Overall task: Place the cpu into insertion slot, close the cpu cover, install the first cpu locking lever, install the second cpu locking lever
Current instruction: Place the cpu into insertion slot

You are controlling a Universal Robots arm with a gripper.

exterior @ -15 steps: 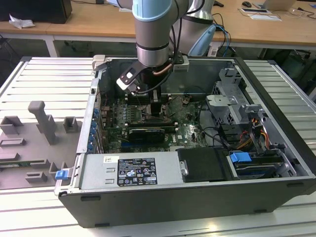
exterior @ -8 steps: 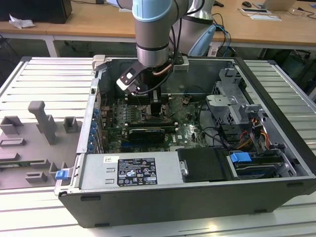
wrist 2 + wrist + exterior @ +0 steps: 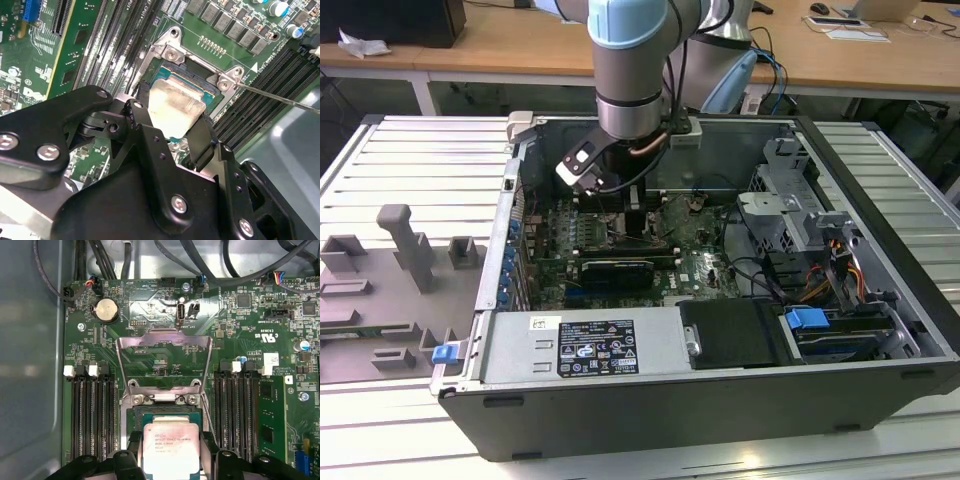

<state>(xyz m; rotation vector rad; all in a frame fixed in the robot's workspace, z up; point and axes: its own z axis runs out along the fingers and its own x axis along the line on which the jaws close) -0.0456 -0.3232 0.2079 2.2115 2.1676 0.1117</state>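
Item: cpu (image 3: 171, 450), clamped edge-to-edge in end effector (image 3: 172, 114). Posn: in insertion slot (image 3: 194, 75), set down. cpu cover (image 3: 165, 341) raised, open.

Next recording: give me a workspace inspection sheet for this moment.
Surface: slatted metal table carrying an open computer case.
Job's things: cpu in the insertion slot; cpu cover raised; one locking lever standing clear of the socket.
Clutter: grey fixture blocks on the table, at the exterior view's left.
Grippers: hand shut on the cpu, fingers at opposite edges.
Cables: black leads along the board's edge; orange and black bundle inside the case.
Surroundings: wooden desks behind.
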